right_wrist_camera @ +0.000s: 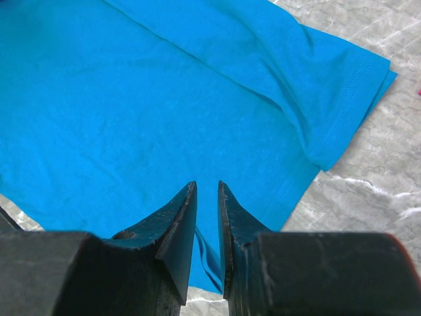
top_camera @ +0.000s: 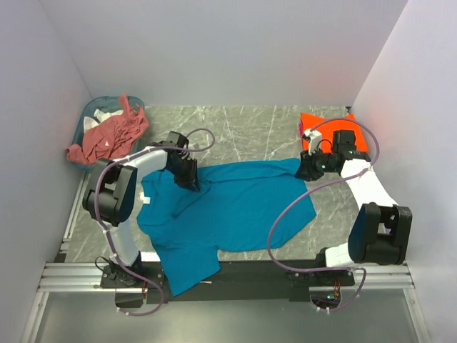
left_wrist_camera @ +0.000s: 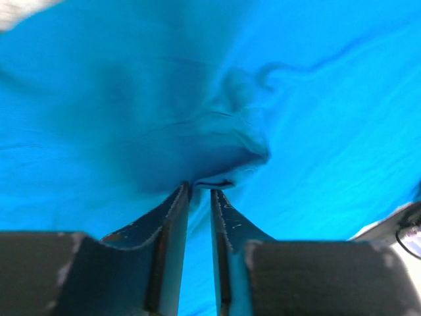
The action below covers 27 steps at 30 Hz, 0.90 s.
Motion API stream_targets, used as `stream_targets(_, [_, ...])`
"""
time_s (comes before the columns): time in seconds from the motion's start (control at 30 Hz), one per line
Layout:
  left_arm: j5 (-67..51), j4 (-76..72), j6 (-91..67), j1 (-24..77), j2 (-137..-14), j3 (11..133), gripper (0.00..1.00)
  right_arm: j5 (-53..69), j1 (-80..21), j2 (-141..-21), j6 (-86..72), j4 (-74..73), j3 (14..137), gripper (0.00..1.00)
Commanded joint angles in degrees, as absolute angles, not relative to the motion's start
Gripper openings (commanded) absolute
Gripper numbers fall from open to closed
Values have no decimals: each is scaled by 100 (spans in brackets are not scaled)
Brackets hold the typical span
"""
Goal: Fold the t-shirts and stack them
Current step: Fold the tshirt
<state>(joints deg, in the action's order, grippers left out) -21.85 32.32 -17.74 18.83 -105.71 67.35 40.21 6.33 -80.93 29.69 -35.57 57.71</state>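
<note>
The left gripper (left_wrist_camera: pixel 200 194) had its jaws pinched on a raised fold of the teal-blue t-shirt (top_camera: pixel 228 207), and the right gripper (right_wrist_camera: pixel 207 187) was clamped on the same shirt's edge by a hem corner. The shirt lay spread on the marble table (top_camera: pixel 243 125). In the far-left corner the salmon-pink t-shirt (top_camera: pixel 111 136) spilled over the rim of the teal basket (top_camera: pixel 89 114), and the orange t-shirt (top_camera: pixel 314 125) lay far right.

This is a robotics lab test cell rather than a home. Plain white panel walls (top_camera: pixel 214 50) box in a small marble-patterned table (top_camera: pixel 250 128). Its near edge is an aluminium extrusion frame (top_camera: pixel 228 275), and bolted there are a left arm (top_camera: pixel 125 193) and a right arm (top_camera: pixel 371 189), both trailing loose cables (top_camera: pixel 282 221). A tee (top_camera: pixel 228 207) lies spread on the table, and a basket (top_camera: pixel 89 114) of clothes sits in the far left corner.
</note>
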Motion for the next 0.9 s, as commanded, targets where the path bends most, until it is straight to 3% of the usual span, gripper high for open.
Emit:
stream_targets(0.0, [-2512, 3287, -1793, 2038, -10257, 6803, 25, 4157, 677, -8033, 3015, -3551, 5757, 27])
stream_targets(0.23, [-3268, 3199, -1872, 2329, -10169, 6496, 26, 4157, 703, -8007, 3023, -3568, 5766, 27])
stream_targets(0.43, [-3691, 3094, -2030, 2601, -9968, 6302, 50, 4140, 721, -8016, 3023, -3586, 5809, 27])
stream_targets(0.53, [-3052, 2980, -2162, 2619, -9338, 6442, 53, 4052, 729, -8016, 3041, -3621, 5888, 27])
stream_targets(0.6, [-1876, 2875, -2215, 2619, -8827, 6530, 55, 3973, 729, -8077, 3085, -3682, 5950, 27])
stream_targets(0.77, [-19, 2646, -2188, 2505, -7209, 6259, 82, 3692, 729, -8674, 3278, -3990, 6494, 27])
stream_targets(0.87, [273, 2549, -2311, 2182, -6637, 5802, 86, 3455, 729, -9008, 3087, -3938, 6679, 27])
